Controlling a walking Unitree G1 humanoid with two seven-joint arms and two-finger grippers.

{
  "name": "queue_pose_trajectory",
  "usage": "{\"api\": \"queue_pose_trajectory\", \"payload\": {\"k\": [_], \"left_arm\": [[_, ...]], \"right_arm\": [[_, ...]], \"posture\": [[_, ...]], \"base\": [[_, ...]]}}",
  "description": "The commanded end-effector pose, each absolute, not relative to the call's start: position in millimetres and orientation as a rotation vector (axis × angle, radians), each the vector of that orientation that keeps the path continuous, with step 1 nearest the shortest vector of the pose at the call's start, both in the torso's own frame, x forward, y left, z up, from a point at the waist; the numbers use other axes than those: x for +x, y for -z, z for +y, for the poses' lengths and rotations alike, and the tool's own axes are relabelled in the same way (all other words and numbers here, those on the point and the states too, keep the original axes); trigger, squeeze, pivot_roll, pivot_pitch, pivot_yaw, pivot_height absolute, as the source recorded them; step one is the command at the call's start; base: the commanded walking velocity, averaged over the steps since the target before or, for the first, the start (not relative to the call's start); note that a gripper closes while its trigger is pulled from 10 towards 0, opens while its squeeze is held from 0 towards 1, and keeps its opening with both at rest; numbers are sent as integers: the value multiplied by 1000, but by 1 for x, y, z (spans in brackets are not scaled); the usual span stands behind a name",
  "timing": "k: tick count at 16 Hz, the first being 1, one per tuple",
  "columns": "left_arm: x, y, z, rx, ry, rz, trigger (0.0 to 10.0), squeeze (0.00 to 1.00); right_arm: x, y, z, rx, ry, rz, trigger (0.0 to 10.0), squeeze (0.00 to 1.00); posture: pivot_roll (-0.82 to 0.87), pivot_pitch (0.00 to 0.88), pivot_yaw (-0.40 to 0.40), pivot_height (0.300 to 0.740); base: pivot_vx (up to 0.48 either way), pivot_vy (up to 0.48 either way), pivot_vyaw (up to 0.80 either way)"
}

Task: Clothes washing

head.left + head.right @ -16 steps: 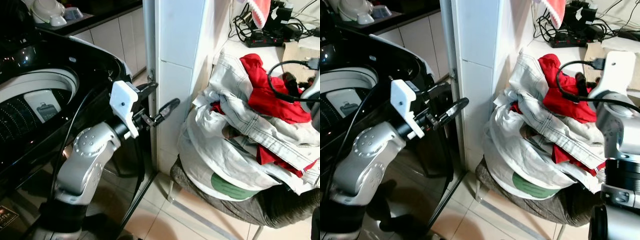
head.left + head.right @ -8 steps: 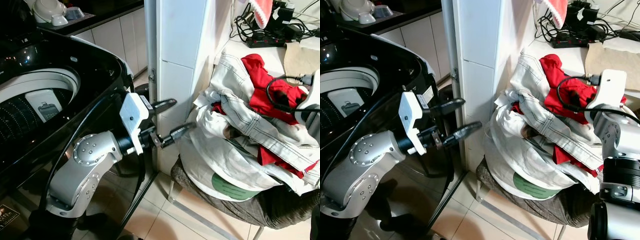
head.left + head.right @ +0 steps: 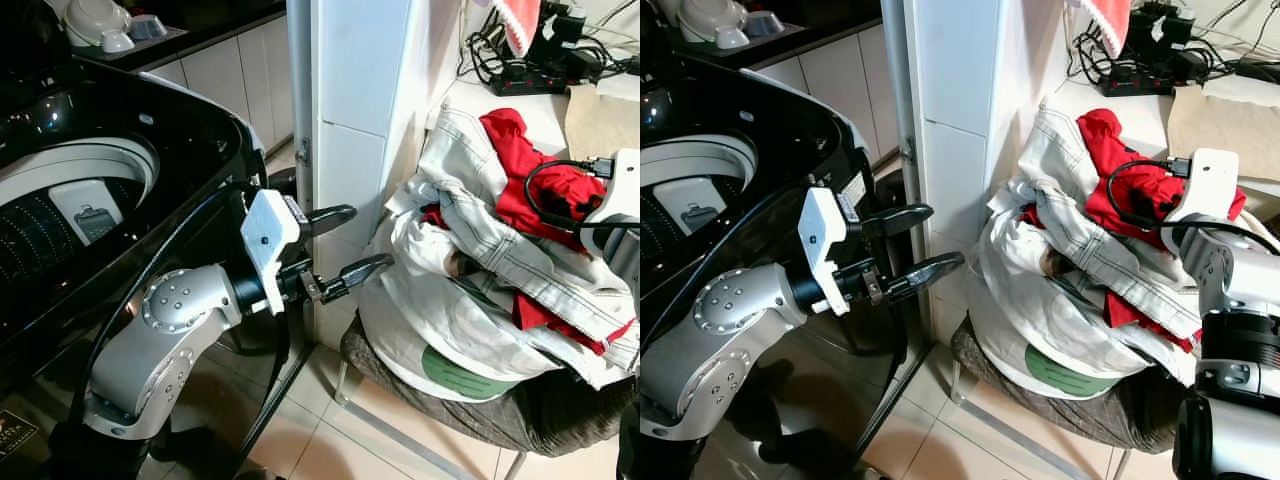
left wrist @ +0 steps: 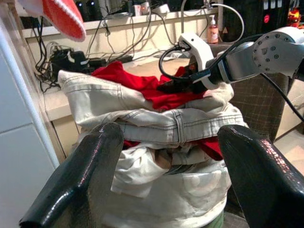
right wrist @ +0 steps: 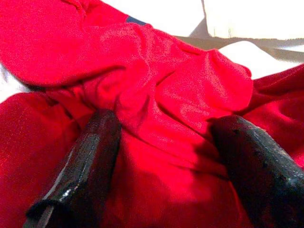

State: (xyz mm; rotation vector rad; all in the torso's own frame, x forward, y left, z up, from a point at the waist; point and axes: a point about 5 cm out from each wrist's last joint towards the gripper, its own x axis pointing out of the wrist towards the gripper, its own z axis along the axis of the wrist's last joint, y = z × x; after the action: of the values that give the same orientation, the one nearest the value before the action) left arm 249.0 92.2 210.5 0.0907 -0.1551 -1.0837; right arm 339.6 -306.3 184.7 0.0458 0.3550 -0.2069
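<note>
Clothes pile (image 3: 480, 270) (red top (image 3: 530, 175) over pale denim) sits heaped on chair (image 3: 470, 400) by tiled pillar (image 3: 350, 120), w/ right gripper (image 5: 161, 156) spread open, fingers pressed into red fabric, left gripper (image 3: 335, 245) open nr pile's edge, beside washer (image 3: 90, 200).

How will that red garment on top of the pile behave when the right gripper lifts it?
The red garment is creased and bunched between the right gripper's open fingers, so it is probably floppy and will drape. Part of it runs under the white jeans, so it may drag them off the pile.
</note>
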Motion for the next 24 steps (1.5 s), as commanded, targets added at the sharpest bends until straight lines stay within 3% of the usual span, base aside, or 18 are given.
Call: {"api": "queue_pose_trajectory", "payload": {"k": [1,10,24], "left_arm": [[251,-213,96,100,1052,-159,10000,0],[261,-213,103,129,917,-178,10000,0],[267,-214,102,129,882,-191,10000,0]], "right_arm": [[342,-182,-305,37,204,369,0,0],[346,-189,-306,33,173,345,0,0],[346,-202,-311,56,184,292,0,0]], "posture": [[-49,0,6,740],[-52,0,5,740],[-62,0,-11,740]], "base": [[0,0,0],[0,0,0],[0,0,0]]}}
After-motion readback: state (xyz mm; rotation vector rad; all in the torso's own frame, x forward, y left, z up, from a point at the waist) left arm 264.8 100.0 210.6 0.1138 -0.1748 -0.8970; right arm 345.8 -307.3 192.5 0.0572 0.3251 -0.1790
